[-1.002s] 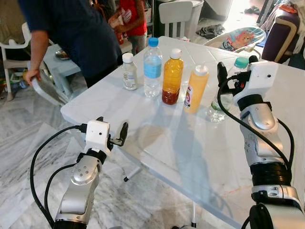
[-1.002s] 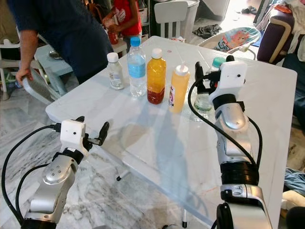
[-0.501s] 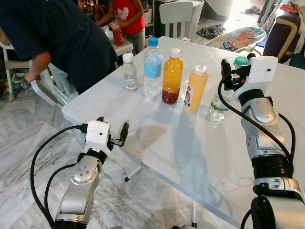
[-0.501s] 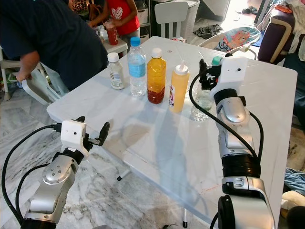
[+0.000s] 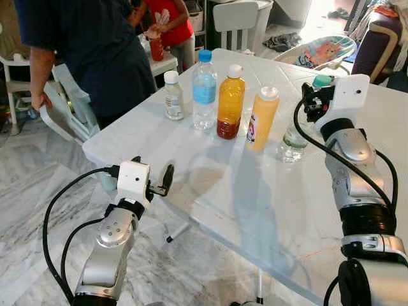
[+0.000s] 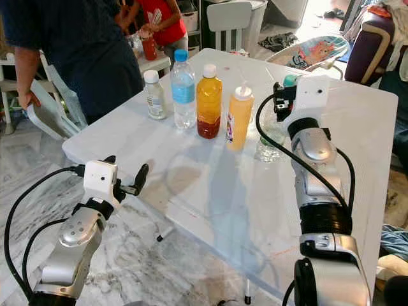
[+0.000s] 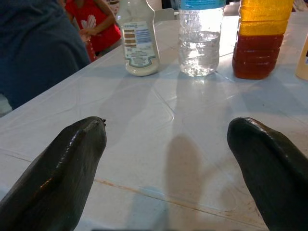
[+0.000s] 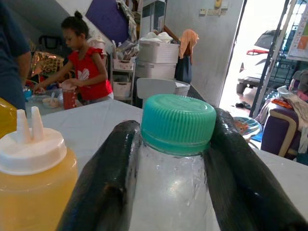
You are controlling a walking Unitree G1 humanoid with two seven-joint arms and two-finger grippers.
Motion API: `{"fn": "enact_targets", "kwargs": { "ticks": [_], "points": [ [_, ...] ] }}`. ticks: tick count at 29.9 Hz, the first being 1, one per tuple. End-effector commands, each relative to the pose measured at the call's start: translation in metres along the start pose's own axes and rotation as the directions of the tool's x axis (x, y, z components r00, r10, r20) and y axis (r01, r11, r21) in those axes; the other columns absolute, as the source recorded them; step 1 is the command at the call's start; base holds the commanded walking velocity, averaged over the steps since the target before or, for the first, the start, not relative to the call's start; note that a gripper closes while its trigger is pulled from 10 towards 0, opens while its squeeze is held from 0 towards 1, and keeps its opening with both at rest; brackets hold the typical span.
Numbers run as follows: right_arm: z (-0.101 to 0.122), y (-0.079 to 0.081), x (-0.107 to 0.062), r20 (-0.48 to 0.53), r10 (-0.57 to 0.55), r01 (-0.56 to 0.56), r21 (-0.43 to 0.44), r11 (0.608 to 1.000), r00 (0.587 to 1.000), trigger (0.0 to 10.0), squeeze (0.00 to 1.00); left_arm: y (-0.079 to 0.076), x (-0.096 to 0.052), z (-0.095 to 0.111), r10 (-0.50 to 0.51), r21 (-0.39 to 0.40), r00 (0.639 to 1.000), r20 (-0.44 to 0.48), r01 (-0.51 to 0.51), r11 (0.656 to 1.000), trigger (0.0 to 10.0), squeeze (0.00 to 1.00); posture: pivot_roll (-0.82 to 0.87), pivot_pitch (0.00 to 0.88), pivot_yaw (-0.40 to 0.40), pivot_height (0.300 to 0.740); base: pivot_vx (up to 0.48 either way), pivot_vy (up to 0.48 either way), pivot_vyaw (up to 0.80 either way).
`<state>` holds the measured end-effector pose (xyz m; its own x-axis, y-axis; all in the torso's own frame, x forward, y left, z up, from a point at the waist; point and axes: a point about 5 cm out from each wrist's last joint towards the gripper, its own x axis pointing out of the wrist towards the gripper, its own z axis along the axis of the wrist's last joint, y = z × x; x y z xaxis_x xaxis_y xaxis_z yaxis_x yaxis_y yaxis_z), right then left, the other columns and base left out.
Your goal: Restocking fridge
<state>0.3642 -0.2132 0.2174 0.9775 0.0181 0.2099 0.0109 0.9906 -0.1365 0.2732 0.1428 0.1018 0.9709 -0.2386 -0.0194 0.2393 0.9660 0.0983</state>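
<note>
The right end effector [image 8: 168, 192] pinches the neck of a clear bottle with a teal cap [image 8: 177, 122], which stands on the white table [image 5: 268, 204] at the right end of the row; the wrist camera block hides most of it from the head views. To its left stand a yellow squeeze bottle [image 5: 262, 118], an orange juice bottle [image 5: 231, 102], a water bottle [image 5: 204, 90] and a small white-capped bottle [image 5: 172, 95]. The left end effector [image 7: 166, 163] hovers spread at the table's near left edge. A person in dark blue [image 5: 95, 44] stands far left, head cut off.

The head's two eyes look forward and down over the table [image 5: 255, 191] — the same scene. Each wrist camera peers along its tool, low and close — both catch the squeeze bottle [image 8: 33, 178].
</note>
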Motion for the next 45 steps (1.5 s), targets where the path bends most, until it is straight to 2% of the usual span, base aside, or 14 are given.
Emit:
{"fn": "enact_targets", "kwargs": {
  "ticks": [1,6,9,11,15,16,17,18,19,20,21,22,26,45],
  "points": [
    [0.0,-0.002,0.002,-0.025,-0.017,0.017,0.0,1.0,1.0,0.0,0.0,0.0,0.0,0.001,-0.007,0.015,1.0,-0.006,0.007,1.0,10.0,0.0,0.04,0.039,0.041,0.74,0.0,0.0,0.0],
    [-0.001,-0.003,0.0,-0.038,-0.025,0.025,0.008,1.0,0.999,0.0,0.0,-0.001,0.001,0.001,-0.008,0.018,1.0,-0.005,0.008,1.0,10.0,0.0,0.04,0.038,0.041,0.74,0.0,0.0,0.0],
    [-0.002,-0.009,-0.004,-0.048,-0.098,0.098,-0.013,0.995,0.994,0.0,0.0,0.006,0.002,0.003,0.059,0.01,0.998,0.009,-0.06,0.998,10.0,0.0,0.04,0.037,0.038,0.74,0.0,0.0,0.0],
    [-0.014,-0.015,-0.016,-0.104,-0.208,0.209,0.002,0.978,0.973,0.0,0.0,0.009,0.003,-0.001,0.099,-0.009,0.995,-0.022,-0.1,0.995,10.0,0.0,0.04,0.037,0.03,0.74,0.0,0.0,0.0],
    [-0.034,-0.012,-0.035,-0.174,-0.246,0.254,0.023,0.967,0.953,0.0,0.0,0.007,0.002,-0.002,0.094,-0.037,0.995,-0.022,-0.095,0.995,10.0,0.0,0.04,0.034,0.027,0.74,0.0,0.0,0.0],
    [-0.04,-0.008,-0.043,-0.19,-0.252,0.261,0.026,0.965,0.949,0.8,0.0,0.006,0.003,-0.002,0.095,-0.035,0.995,-0.021,-0.096,0.995,10.0,0.0,0.03,0.034,0.026,0.74,0.0,0.0,0.0],
    [-0.045,-0.001,-0.052,-0.202,-0.248,0.262,0.046,0.964,0.947,3.1,0.0,0.005,0.003,-0.002,0.102,-0.036,0.995,-0.02,-0.102,0.994,10.0,0.0,0.03,0.034,0.027,0.74,0.0,0.0,0.0],
    [-0.045,0.002,-0.054,-0.202,-0.246,0.261,0.052,0.964,0.948,3.1,0.0,0.005,0.003,-0.002,0.104,-0.038,0.994,-0.02,-0.105,0.994,10.0,0.0,0.03,0.034,0.027,0.74,0.0,0.0,0.0],
    [-0.044,0.008,-0.056,-0.191,-0.221,0.237,0.065,0.969,0.957,6.0,0.0,0.006,0.004,-0.001,0.107,-0.033,0.994,-0.016,-0.107,0.994,10.0,0.0,0.02,0.032,0.026,0.74,0.0,0.0,0.0],
    [-0.043,0.013,-0.058,-0.185,-0.206,0.222,0.073,0.972,0.961,6.0,0.0,0.006,0.004,-0.001,0.109,-0.029,0.994,-0.013,-0.11,0.994,10.0,0.0,0.02,0.032,0.026,0.74,0.0,0.0,0.0],
    [-0.039,0.026,-0.061,-0.161,-0.155,0.173,0.106,0.979,0.975,9.6,0.0,0.006,0.006,0.0,0.111,-0.03,0.994,-0.013,-0.112,0.993,10.0,0.0,0.02,0.032,0.026,0.74,0.0,0.0,0.0],
    [-0.037,0.033,-0.061,-0.154,-0.129,0.149,0.121,0.981,0.98,10.0,0.0,0.007,0.007,-0.001,0.111,-0.03,0.994,-0.014,-0.111,0.993,10.0,0.0,0.02,0.031,0.026,0.74,0.0,0.0,0.0],
    [-0.034,0.05,-0.065,-0.148,-0.065,0.088,0.152,0.984,0.987,10.0,0.0,0.008,0.008,-0.001,0.111,-0.028,0.994,-0.019,-0.111,0.993,10.0,0.0,0.02,0.03,0.026,0.74,0.0,0.0,0.0],
    [-0.028,0.067,-0.061,-0.161,-0.023,0.062,0.242,0.968,0.987,10.0,0.0,0.001,0.011,-0.004,0.08,-0.021,0.996,-0.028,-0.081,0.997,10.0,0.0,0.02,0.021,0.028,0.74,0.0,0.0,0.0]
  ]
}}
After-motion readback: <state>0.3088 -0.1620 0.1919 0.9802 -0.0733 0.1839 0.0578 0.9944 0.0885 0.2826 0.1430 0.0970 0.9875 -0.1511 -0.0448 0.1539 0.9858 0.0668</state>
